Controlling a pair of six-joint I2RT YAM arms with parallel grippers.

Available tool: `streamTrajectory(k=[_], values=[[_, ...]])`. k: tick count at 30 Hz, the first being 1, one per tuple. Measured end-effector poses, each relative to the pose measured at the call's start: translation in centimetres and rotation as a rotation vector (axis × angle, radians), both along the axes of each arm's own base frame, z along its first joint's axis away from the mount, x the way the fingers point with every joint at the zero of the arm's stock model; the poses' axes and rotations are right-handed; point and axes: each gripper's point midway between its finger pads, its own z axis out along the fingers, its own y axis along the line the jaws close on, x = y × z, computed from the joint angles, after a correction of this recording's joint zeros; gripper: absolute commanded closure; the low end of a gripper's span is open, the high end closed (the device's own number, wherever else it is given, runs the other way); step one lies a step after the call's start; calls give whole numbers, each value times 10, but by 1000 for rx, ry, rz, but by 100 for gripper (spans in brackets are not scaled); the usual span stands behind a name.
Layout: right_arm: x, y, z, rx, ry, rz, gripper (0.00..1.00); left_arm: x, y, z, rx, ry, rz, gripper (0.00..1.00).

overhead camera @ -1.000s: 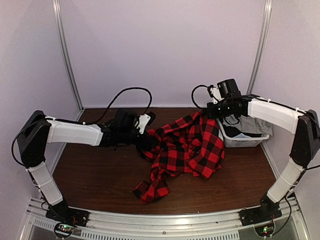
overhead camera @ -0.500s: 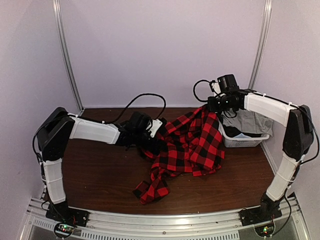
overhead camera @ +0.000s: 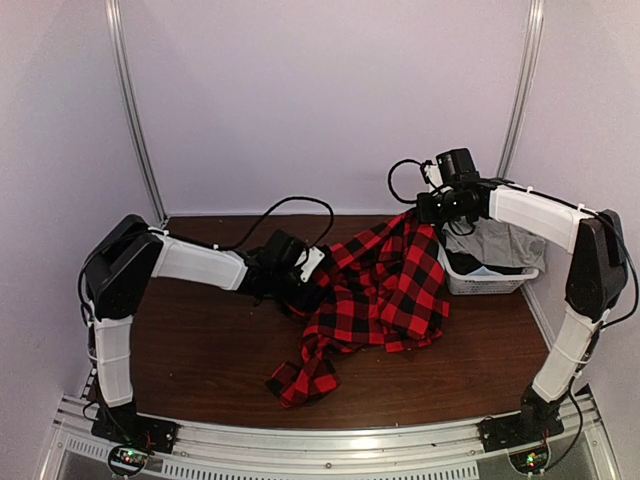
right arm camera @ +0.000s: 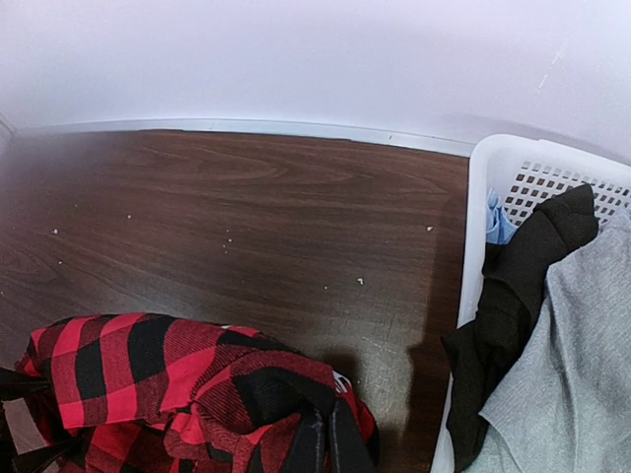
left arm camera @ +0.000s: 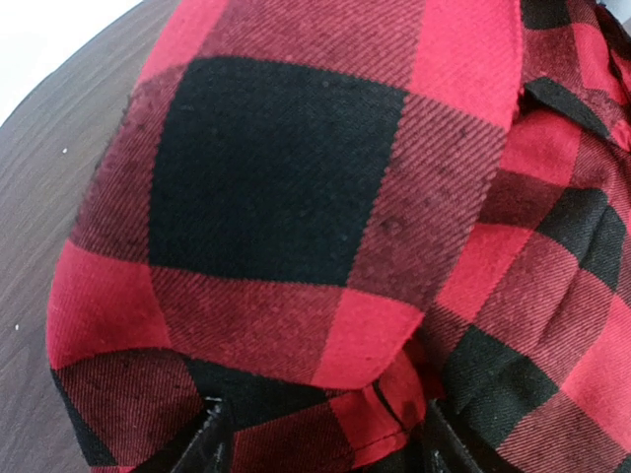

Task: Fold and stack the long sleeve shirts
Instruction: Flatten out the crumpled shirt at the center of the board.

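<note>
The red-and-black check flannel shirt (overhead camera: 385, 290) lies crumpled at centre right of the table, one sleeve trailing toward the front (overhead camera: 300, 380). My right gripper (overhead camera: 420, 212) is shut on the shirt's far edge and holds it raised beside the basket. In the right wrist view the two fingers (right arm camera: 314, 445) are pressed together on bunched check cloth (right arm camera: 168, 384). My left gripper (overhead camera: 300, 288) is at the shirt's left edge. In the left wrist view its fingers (left arm camera: 212, 441) stand wide apart, with the check cloth (left arm camera: 286, 187) bulging between and above them.
A white plastic mesh basket (overhead camera: 455, 276) stands at the right by the back wall. It holds grey, black and blue clothes (right arm camera: 552, 325). Its rim (right arm camera: 478, 197) is right next to my right gripper. The brown table (overhead camera: 200, 350) shows bare wood on the left.
My left arm has reached rightward into the shirt's left edge. My right gripper has pulled the shirt's far edge back a little, then held still.
</note>
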Motion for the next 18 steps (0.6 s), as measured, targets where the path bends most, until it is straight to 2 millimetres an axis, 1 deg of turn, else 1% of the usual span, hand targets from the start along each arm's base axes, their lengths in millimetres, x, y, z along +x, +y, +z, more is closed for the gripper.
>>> streamTrajectory(k=[2, 5, 12, 18], values=[[0, 0, 0, 0, 0, 0, 100, 0, 0, -2, 3, 3, 0, 34], [0, 0, 0, 2, 1, 1, 100, 0, 0, -4, 5, 5, 0, 40], [0, -1, -1, 1, 3, 1, 100, -1, 2, -12, 20, 12, 1, 67], [0, -1, -2, -1, 4, 3, 100, -1, 3, -14, 25, 13, 0, 85]])
